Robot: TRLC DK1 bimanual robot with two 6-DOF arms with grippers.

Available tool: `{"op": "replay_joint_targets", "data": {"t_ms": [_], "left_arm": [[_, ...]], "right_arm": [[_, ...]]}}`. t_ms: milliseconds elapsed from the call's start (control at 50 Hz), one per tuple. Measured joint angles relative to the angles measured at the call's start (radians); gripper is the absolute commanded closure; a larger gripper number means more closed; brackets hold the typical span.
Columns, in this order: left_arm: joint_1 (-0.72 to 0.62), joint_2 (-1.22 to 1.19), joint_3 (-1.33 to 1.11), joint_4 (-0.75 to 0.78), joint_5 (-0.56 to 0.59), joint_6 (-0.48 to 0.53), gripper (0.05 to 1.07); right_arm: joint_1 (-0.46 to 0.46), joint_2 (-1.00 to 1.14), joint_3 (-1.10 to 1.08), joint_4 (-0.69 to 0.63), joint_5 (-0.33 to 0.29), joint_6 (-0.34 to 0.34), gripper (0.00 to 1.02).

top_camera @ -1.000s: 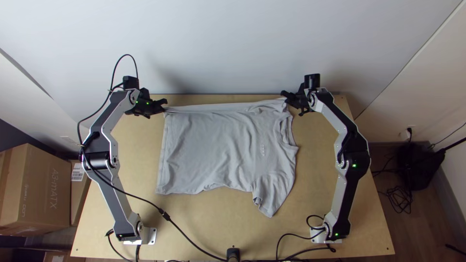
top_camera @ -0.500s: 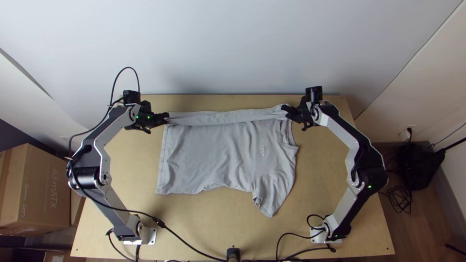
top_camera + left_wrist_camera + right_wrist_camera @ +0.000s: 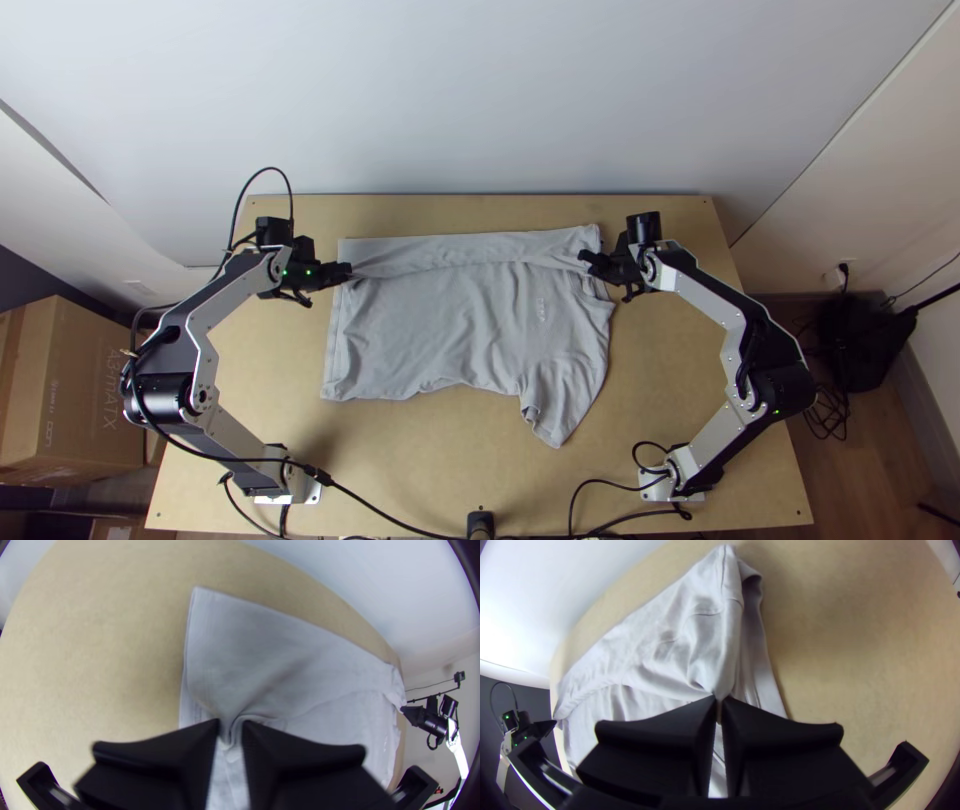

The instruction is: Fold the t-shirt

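My left gripper point(image 3: 345, 272) is at the shirt's far left edge and my right gripper point(image 3: 585, 258) at its far right. The light grey t-shirt point(image 3: 450, 330) lies with its hem left, collar right and one sleeve toward the near side; its far strip is folded over toward the near side. In the left wrist view my left gripper point(image 3: 231, 732) is shut on a pinch of the grey cloth point(image 3: 260, 645). In the right wrist view my right gripper point(image 3: 719, 702) is shut on the folded strip's edge beside the shirt's sleeve seam point(image 3: 707, 614).
Bare wooden table point(image 3: 400, 455) lies around the shirt. A pale wall point(image 3: 480, 90) rises behind the far edge. A black cable point(image 3: 385, 502) crosses the near left part of the table, and a cardboard box point(image 3: 75, 385) stands off to the left.
Both grippers have come toward the near side with the shirt's far edge, laying a wider strip of cloth over the body. The near part of the shirt has not moved.
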Motion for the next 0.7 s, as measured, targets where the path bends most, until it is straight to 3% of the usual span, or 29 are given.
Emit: {"op": "replay_joint_targets", "data": {"t_ms": [160,280,520,700], "left_arm": [[0.025,-0.001,-0.028,0.020,-0.030,0.034,0.10],[0.079,-0.018,-0.028,0.018,-0.031,0.052,0.10],[0.133,-0.208,0.013,-0.136,0.016,0.063,0.10],[0.118,-0.426,0.005,-0.209,0.034,0.067,0.10]], "right_arm": [[-0.002,-0.005,-0.036,-0.003,0.000,0.008,0.07],[-0.006,-0.070,-0.067,-0.027,0.000,0.008,0.04],[-0.112,-0.214,-0.055,-0.237,-0.047,-0.031,0.04],[-0.097,-0.371,-0.055,-0.547,-0.097,-0.050,0.04]]}}
